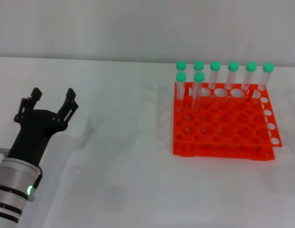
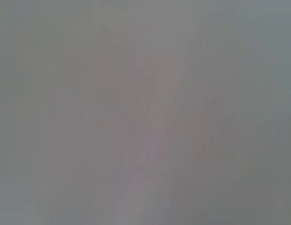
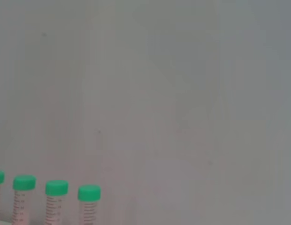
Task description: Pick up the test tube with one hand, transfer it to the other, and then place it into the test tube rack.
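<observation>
The orange-red test tube rack [image 1: 223, 121] stands on the white table at the right. Several clear test tubes with green caps [image 1: 215, 66] stand upright in its far rows. No loose test tube shows on the table. My left gripper [image 1: 53, 98] is at the left, open and empty, well apart from the rack. My right gripper is out of the head view. The right wrist view shows several green-capped tubes [image 3: 57, 188] before a plain wall. The left wrist view shows only a blank grey surface.
The white table [image 1: 123, 175] stretches between the left gripper and the rack. A pale wall [image 1: 138, 28] rises behind the table's far edge.
</observation>
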`<state>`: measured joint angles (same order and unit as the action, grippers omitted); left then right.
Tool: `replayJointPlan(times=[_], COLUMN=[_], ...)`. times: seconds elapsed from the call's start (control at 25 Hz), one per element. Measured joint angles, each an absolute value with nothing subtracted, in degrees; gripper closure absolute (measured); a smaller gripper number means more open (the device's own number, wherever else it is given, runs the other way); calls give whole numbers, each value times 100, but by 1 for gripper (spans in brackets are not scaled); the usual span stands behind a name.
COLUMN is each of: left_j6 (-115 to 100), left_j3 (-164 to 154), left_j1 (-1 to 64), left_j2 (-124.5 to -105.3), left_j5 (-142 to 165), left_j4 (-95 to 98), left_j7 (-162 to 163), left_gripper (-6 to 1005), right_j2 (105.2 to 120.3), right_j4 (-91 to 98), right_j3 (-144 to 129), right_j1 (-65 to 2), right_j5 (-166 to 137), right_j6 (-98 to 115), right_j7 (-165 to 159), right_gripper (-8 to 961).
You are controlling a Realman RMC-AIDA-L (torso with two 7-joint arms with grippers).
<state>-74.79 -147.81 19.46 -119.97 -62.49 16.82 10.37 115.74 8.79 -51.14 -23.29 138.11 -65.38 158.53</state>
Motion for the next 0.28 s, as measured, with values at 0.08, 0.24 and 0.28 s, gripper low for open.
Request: replayJointPlan(times=[0.08, 0.24, 0.28], left_j6=[-7496, -7518, -7522], left_j3=[-14769, -14764, -14757], left_j1=[1943, 1903, 1901], left_j2=[-11997, -11997, -11997], left_j5=[-6392, -6745, -6801], left_j4=[1680, 1707, 1711], left_j7=[1039, 1041, 1041], left_gripper=[106, 106, 106], right_j2=[11573, 11573, 11575], right_j4=[843, 826, 826], right_j3=[-5078, -4867, -4767], right_j1=[-2326, -2321, -2320], right_j5=[13857, 13901, 13902], right_j6=[-6538, -6561, -6573], right_j7=[15858, 15859, 15847], right_gripper=[98, 98, 98])
